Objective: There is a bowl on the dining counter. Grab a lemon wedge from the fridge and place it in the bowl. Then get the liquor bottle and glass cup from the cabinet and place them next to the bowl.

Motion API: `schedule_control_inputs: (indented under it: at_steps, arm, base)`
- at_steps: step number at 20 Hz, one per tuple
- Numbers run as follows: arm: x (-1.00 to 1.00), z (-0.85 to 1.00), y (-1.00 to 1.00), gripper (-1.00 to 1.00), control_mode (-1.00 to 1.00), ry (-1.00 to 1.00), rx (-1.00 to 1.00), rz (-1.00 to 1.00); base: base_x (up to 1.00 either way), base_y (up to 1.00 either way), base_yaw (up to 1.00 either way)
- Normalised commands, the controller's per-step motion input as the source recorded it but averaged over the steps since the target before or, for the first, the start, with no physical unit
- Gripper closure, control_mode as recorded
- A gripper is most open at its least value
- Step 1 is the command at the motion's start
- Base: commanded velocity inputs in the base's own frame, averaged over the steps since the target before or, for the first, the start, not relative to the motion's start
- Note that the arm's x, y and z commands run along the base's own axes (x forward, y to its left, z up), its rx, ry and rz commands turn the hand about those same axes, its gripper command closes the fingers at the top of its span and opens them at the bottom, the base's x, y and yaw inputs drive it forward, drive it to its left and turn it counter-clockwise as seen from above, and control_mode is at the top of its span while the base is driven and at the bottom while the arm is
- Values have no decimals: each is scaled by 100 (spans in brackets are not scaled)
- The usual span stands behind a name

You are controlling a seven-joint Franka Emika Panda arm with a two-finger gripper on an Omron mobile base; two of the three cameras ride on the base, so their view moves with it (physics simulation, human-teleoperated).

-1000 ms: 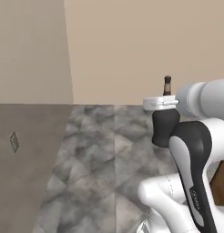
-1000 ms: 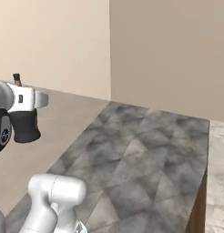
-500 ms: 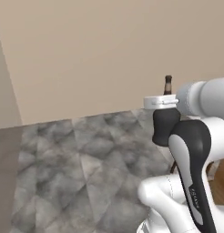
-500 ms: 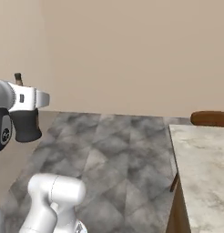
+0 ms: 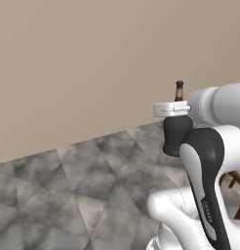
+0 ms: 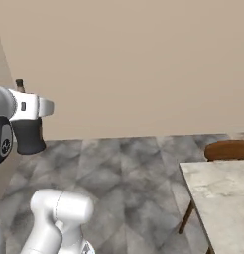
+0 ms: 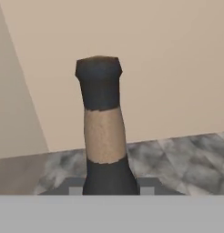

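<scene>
A dark liquor bottle (image 7: 103,132) with a tan band on its neck stands upright between my fingers in the hand view. My gripper (image 7: 109,187) is shut on the bottle's upper part. In the left base view the bottle top (image 5: 179,91) pokes up above the white hand, where the gripper (image 5: 178,103) is held high in front of the arm. In the right base view the bottle top (image 6: 19,85) rises above the hand at the far left. The bowl, lemon wedge and glass cup are out of view.
A marble-topped dining counter (image 6: 220,196) reaches in at the lower right, with a wooden chair (image 6: 228,149) behind it. Chair legs (image 5: 237,188) show at the right edge. A beige wall stands ahead over a grey tiled floor (image 5: 88,180).
The whole picture has swung as the base turns. The wall corner has slid off to the left, and the counter and chair have come in at the right. The bottle stays gripped.
</scene>
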Motion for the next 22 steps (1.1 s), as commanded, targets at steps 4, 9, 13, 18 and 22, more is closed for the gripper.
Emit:
schedule_control_inputs:
  at_steps: [4,9,13,18,22]
  arm:
    - [0,0,0,100,100,0,0,0]
    - [0,0,0,100,100,0,0,0]
    - [0,0,0,100,100,0,0,0]
    - [0,0,0,100,100,0,0,0]
    - [0,0,0,100,100,0,0,0]
  base:
    - [100,33,-44]
    - [100,32,-54]
    - [93,32,-59]
    - [84,30,-61]
    - [75,23,-63]
